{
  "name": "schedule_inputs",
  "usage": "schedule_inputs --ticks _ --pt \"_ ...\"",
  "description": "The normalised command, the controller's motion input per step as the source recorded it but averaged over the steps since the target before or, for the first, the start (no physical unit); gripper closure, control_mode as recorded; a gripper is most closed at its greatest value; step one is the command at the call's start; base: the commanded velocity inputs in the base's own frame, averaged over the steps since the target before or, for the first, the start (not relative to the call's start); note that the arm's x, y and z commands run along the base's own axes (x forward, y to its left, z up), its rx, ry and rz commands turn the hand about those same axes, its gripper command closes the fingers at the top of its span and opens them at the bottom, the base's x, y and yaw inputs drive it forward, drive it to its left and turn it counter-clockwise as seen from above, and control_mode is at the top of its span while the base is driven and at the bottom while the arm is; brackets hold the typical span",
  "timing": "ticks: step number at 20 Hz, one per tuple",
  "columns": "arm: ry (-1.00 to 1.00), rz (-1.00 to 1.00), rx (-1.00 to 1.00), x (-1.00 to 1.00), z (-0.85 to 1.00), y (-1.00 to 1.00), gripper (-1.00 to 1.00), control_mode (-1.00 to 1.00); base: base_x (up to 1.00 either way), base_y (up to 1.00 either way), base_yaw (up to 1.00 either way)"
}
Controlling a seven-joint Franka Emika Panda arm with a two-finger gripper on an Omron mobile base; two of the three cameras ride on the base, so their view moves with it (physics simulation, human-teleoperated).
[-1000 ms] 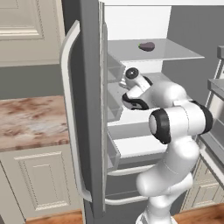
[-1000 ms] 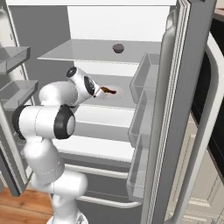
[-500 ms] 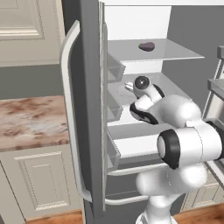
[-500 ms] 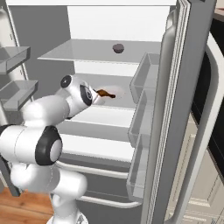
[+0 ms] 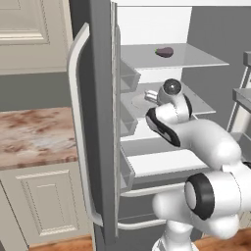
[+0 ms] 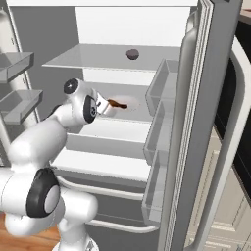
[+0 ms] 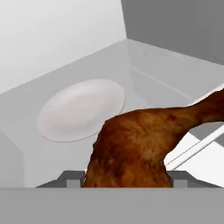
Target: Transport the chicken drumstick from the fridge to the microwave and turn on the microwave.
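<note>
**Kid:** Why is that door (image 5: 93,122) wide open?

**Me:** So my arm can reach inside the fridge (image 6: 117,29).

**Kid:** What is in your gripper (image 6: 105,105)?

**Me:** The chicken drumstick (image 6: 117,104). My two fingers squeeze its fat end so it won't drop. It hangs in front of the white plate (image 7: 81,109) on the middle shelf.

A speckled brown stone counter (image 5: 34,135) is seen over cream panelled base cabinets (image 5: 41,208); a cream upper cabinet (image 5: 32,34) is mounted above; wooden floor (image 5: 59,243) is laid below.
</note>
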Motion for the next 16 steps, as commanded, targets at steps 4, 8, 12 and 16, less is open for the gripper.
schedule_inputs --ticks 4,8,12,16 --pt "0.22 0.08 0.0 -0.4 0.4 0.0 1.0 -1.0 0.0 0.0 0.0" --pt "0.11 0.07 0.0 -0.41 0.1 0.0 1.0 -1.0 0.0 0.0 0.0" --pt "0.02 0.09 -0.03 -0.31 0.11 0.0 1.0 -1.0 0.0 0.0 0.0" --pt "0.01 0.11 0.0 -0.34 0.24 -0.01 1.0 -1.0 0.0 0.0 0.0"
